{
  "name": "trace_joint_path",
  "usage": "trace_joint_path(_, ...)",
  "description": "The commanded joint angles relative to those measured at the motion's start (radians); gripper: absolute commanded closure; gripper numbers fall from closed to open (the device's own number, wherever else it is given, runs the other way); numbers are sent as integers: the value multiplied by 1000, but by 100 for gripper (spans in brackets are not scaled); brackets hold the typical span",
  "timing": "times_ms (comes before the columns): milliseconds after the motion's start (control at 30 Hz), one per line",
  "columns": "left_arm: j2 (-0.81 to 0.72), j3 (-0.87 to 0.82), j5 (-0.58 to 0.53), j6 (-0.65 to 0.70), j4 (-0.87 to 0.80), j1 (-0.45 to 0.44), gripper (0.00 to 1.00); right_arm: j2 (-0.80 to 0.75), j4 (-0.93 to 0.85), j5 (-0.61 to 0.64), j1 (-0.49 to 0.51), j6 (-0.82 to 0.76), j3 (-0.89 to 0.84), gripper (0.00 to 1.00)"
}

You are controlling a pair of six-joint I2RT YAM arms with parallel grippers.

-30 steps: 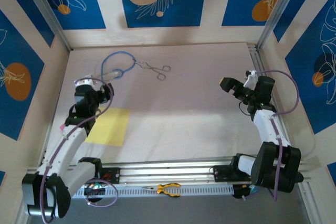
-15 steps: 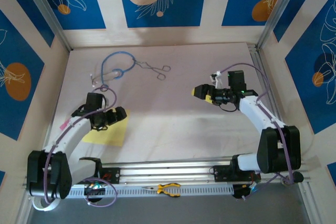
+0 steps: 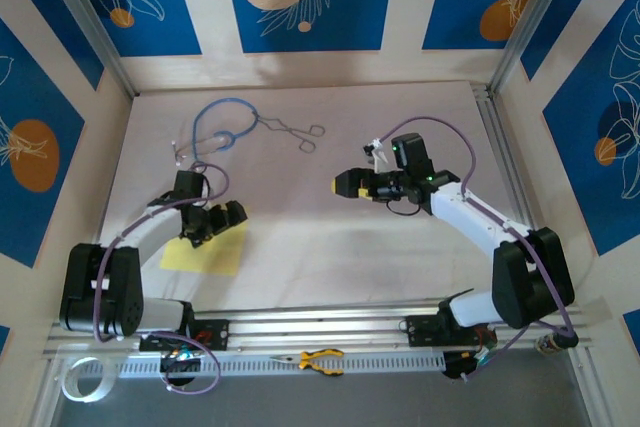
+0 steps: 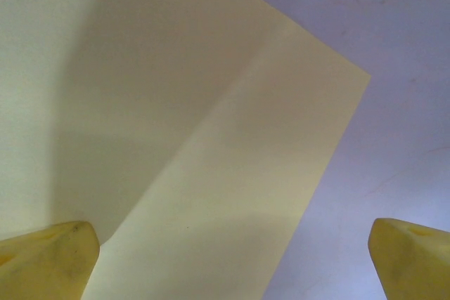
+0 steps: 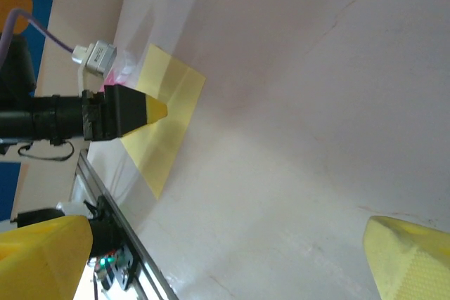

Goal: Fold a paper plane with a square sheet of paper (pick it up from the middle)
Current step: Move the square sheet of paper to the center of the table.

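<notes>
A pair of yellow-handled pliers (image 3: 320,359) lies on the metal rail along the table's (image 3: 400,247) near edge, about midway between the two arm bases. Just beyond the rail, toward the near left corner, the square sheet of paper (image 3: 205,254) lies flat on the table. The left gripper (image 3: 222,219) is low over the sheet's far right part with its jaws spread wide and nothing between them. In the left wrist view one yellow fingertip (image 4: 46,258) is over the paper and the other over bare table beside the sheet's edge; a straight diagonal line crosses the paper there, crease or shadow I cannot tell. The right gripper (image 3: 350,185) hangs above the middle of the table, well apart from the sheet, jaws wide and empty. Near the far left corner lie a blue stethoscope (image 3: 222,129) and, just beside it, metal forceps (image 3: 298,133).
</notes>
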Motion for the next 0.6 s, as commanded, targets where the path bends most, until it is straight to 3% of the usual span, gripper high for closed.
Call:
trace_joint_path(0, 26, -51, 79, -84, 52, -32, 0, -46, 59, 84, 34, 105, -51, 1)
trace_joint_path(167, 27, -89, 62, -245, 149, -132, 0, -95, 47, 161, 70, 127, -99, 1)
trace_joint_path(300, 54, -91, -14, -409, 252, -282, 0, -131, 36, 183, 74, 169, -132, 1)
trace_joint_path(567, 266, 139, -136, -578, 353, -526, 0, -220, 36, 287, 76, 248, -214, 1)
